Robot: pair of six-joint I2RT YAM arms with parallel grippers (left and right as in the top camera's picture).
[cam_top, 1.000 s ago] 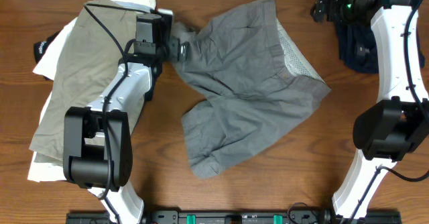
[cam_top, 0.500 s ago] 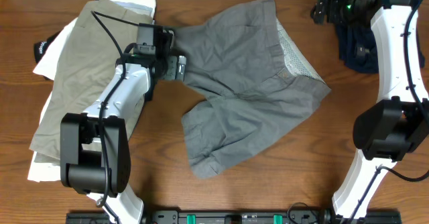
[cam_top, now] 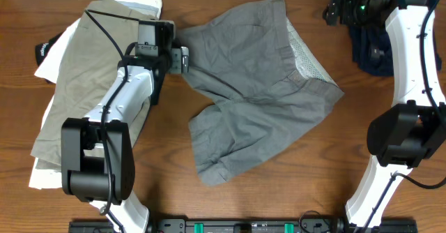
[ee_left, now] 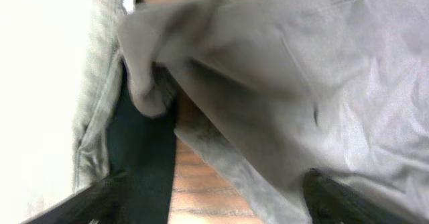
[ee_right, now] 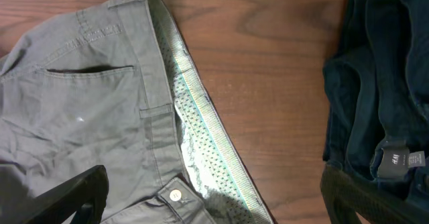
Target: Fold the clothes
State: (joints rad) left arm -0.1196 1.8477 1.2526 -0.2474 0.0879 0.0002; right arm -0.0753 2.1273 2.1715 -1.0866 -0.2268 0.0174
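The grey shorts (cam_top: 258,86) lay in the middle of the desk (cam_top: 313,184), spread open but rumpled. The waistband pointed to the upper right with its patterned lining turned outward, one leg reached left and the other trailed toward the near edge. No fold showed in them, so I judged the work on this garment barely begun, with smoothing and every fold left to do. At the hem of the left-reaching leg sat the left pincer (cam_top: 182,58). Its wrist view showed the fingers standing apart with a bunched lip of grey cloth between them, not clamped as far as I could see. Just beside that hem lay the khaki shorts (cam_top: 77,72), flat on top of a white garment (cam_top: 42,174), with a black garment (cam_top: 43,49) peeking out at the far left. Whether that stack counted as finished I could not tell. The left arm stretched across it. At the far right corner the right pincer (cam_top: 334,11) hovered with its fingers wide and nothing between them, next to a crumpled navy garment (cam_top: 369,48). The top of the shorts ran close to the far edge of the desk. Bare wood lay open along the near side and between the waistband and the navy garment, which looked like the best room for folding.
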